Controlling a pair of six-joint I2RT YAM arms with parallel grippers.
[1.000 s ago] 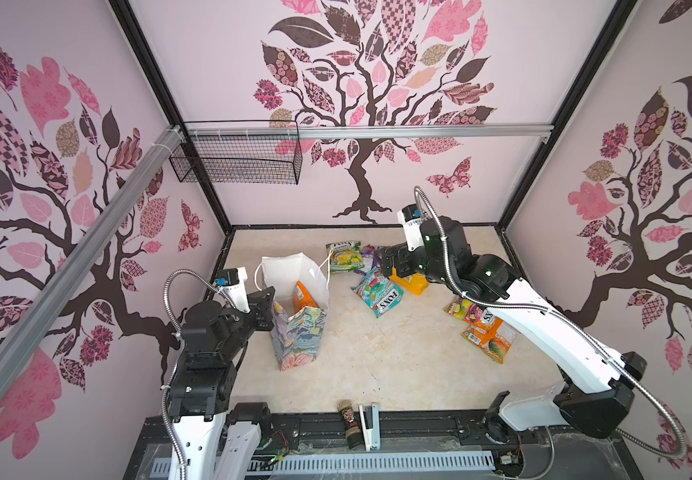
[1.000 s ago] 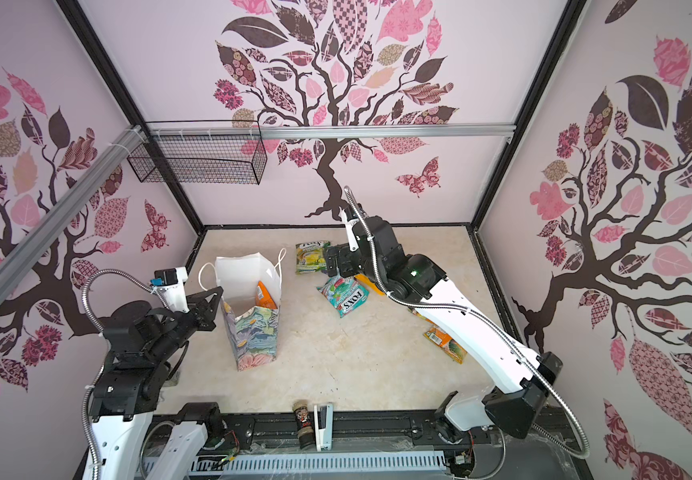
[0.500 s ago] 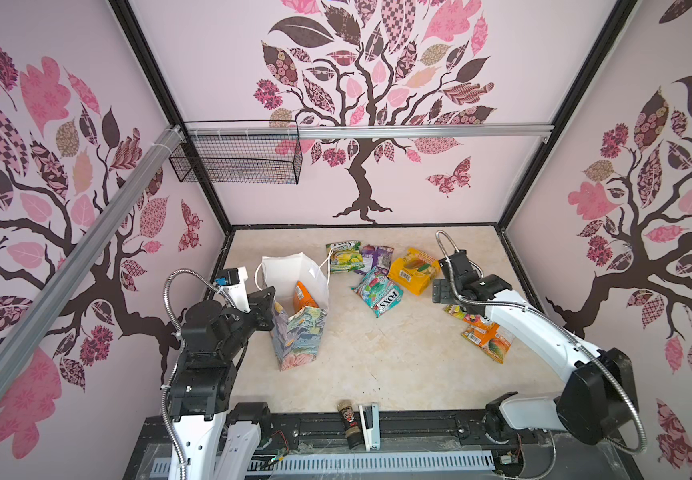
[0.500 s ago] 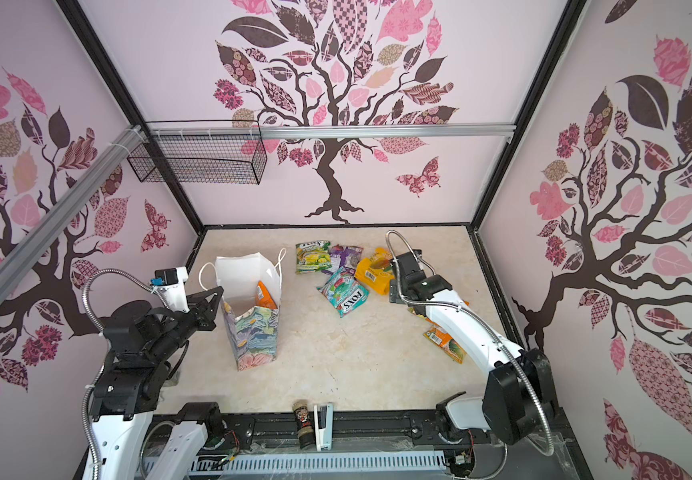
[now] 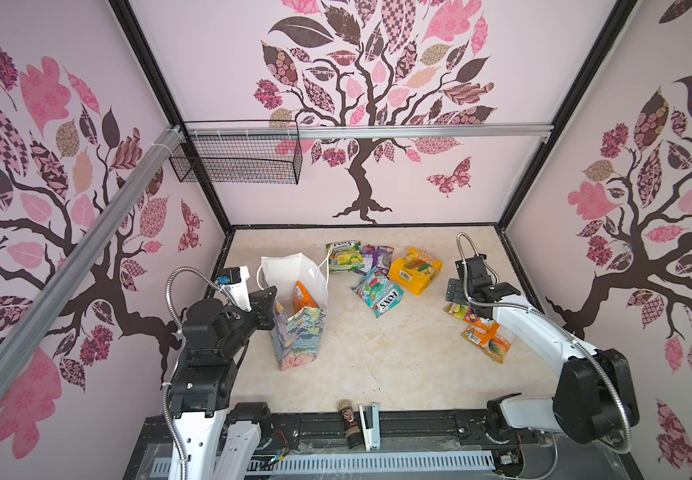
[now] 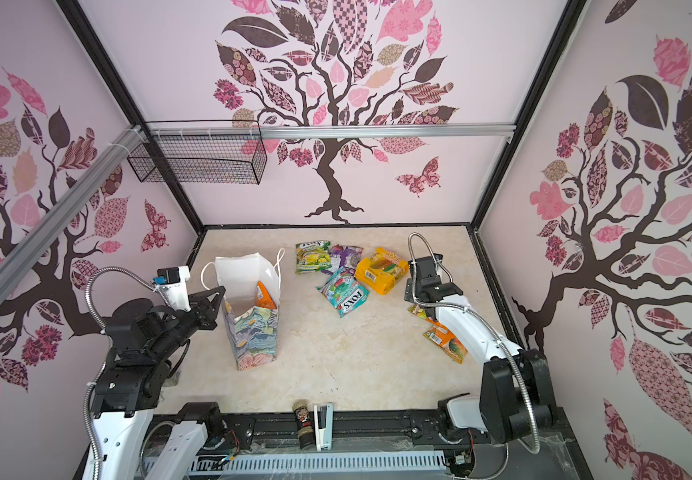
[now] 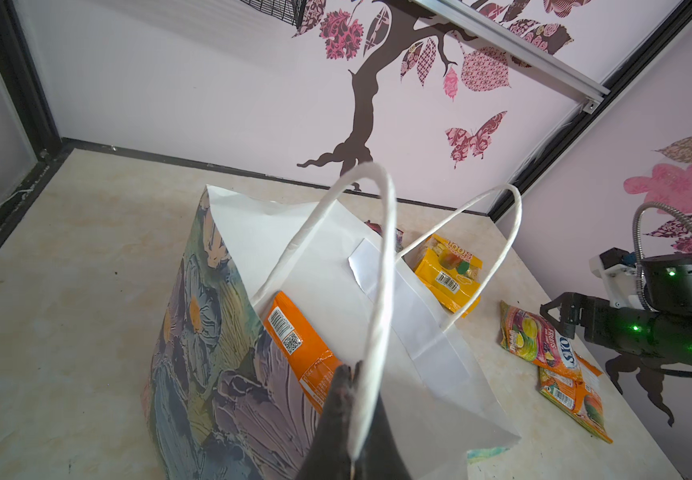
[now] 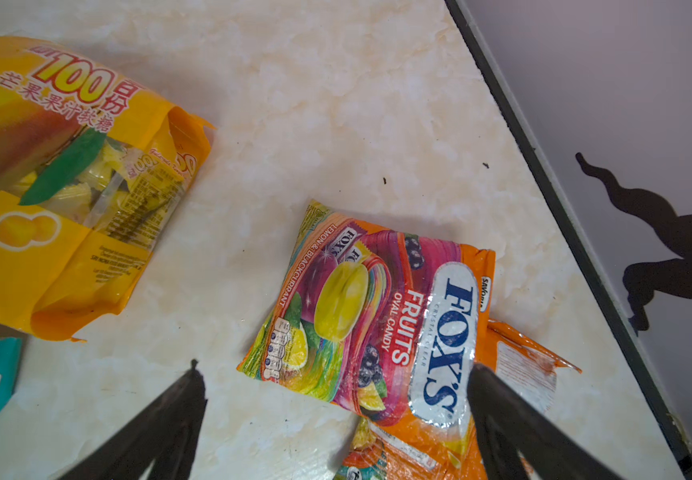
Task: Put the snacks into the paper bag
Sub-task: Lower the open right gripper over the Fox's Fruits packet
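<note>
The paper bag [image 5: 296,336] [image 6: 252,336] [image 7: 211,332] stands upright at the left with an orange snack packet [image 5: 303,296] [image 7: 298,345] inside. My left gripper [image 5: 267,297] [image 7: 350,370] is shut on its white cord handle [image 7: 377,266]. Green-yellow [image 5: 344,257], purple [image 5: 377,257], yellow [image 5: 415,270] [image 8: 44,187] and teal [image 5: 377,293] packets lie mid-table. My right gripper [image 5: 454,291] [image 8: 334,365] hangs open just over a FOX'S Fruits packet [image 8: 377,316] [image 5: 460,311], which overlaps an orange packet [image 5: 487,338] by the right wall. Nothing is between its fingers.
A dark spice jar [image 5: 347,419] and a white stapler [image 5: 369,424] lie at the table's front edge. A black wire basket [image 5: 236,160] hangs on the back-left rail. The black table border [image 8: 564,199] runs close beside the FOX'S Fruits packet.
My right arm has pulled back from the middle pile to the right side, uncovering the yellow packet, and now hangs over the packets by the right wall. The left arm and bag are unchanged.
</note>
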